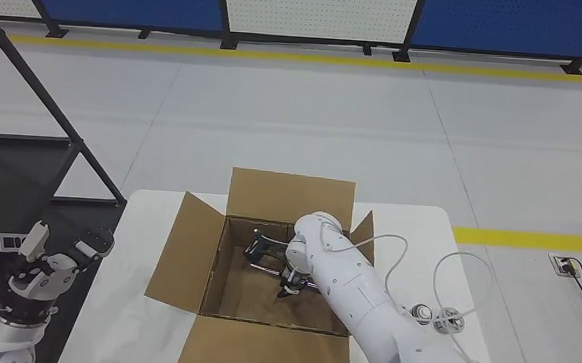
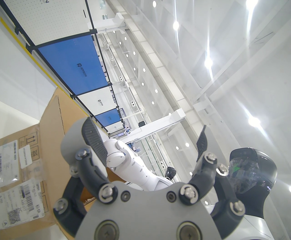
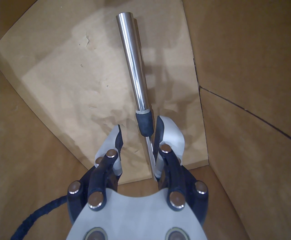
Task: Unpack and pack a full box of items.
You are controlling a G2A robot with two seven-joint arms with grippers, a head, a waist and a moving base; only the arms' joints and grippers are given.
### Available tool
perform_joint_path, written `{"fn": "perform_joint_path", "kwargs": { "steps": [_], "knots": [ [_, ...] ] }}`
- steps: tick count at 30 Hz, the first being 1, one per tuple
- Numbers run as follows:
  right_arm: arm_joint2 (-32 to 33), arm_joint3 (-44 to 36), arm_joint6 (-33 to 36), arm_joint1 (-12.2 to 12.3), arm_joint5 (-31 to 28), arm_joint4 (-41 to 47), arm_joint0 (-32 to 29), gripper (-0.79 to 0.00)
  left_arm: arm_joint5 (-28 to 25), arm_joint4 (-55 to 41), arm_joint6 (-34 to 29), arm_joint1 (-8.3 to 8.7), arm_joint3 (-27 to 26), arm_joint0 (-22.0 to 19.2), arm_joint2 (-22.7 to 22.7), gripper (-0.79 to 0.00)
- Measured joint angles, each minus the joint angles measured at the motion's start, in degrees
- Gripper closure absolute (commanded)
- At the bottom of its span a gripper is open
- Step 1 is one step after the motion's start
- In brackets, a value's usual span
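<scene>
1. The metal tube (image 3: 134, 66) lies on the floor of the box (image 1: 189, 250). It has a black collar (image 3: 144, 125) at one end, and a thin flat strip (image 3: 150, 151) runs on from the collar.
2. Your right gripper (image 3: 139, 130) is down inside the box, straddling the collar and strip. Its jaws are spread, with a gap showing on one side, so nothing is clamped yet.
3. In the top view, a dark shape (image 1: 262, 248) shows right by that gripper. You cannot tell whether it belongs to the gripper or the tube, or is a separate item.
4. The box stands on the white table (image 1: 418, 229) with its flaps folded outward.
5. Your left gripper (image 2: 145, 127) is well apart from the box, off the table's side. It points upward, fingers wide apart, carrying nothing.
6. Progress, as a judgement: a pick from the box is set up but not closed. The pictures do not settle whether this is the last thing coming out or an early one going back in.
7. Count: one box, one metal tube, two grippers, with the dark shape left unclear.
</scene>
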Motion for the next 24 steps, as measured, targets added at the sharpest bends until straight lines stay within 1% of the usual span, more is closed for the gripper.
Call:
{"fn": "perform_joint_path", "kwargs": {
  "steps": [9,14,21,23,24],
  "knots": [
    [0.0,0.0,0.0,0.0,0.0,0.0,0.0,-0.785,0.0,0.0,0.0,0.00,0.0,0.0,0.0,-0.785],
    [-0.3,-1.3,-3.3,0.4,1.9,-2.1,-0.9,-0.785,0.0,0.0,0.0,0.00,0.0,0.0,0.0,-0.785],
    [0.3,-1.8,-2.3,0.8,5.9,-2.8,-1.5,-0.785,0.0,0.0,0.0,0.00,0.0,0.0,0.0,-0.785],
    [0.7,-1.9,-2.0,0.9,5.6,-2.5,-1.6,-0.640,0.0,0.0,0.0,0.00,0.0,0.0,0.0,-0.785],
    [0.8,-1.9,-1.9,1.0,5.4,-2.5,-1.6,-0.508,0.0,0.0,0.0,0.00,0.0,0.0,0.0,-0.785]
  ]
}}
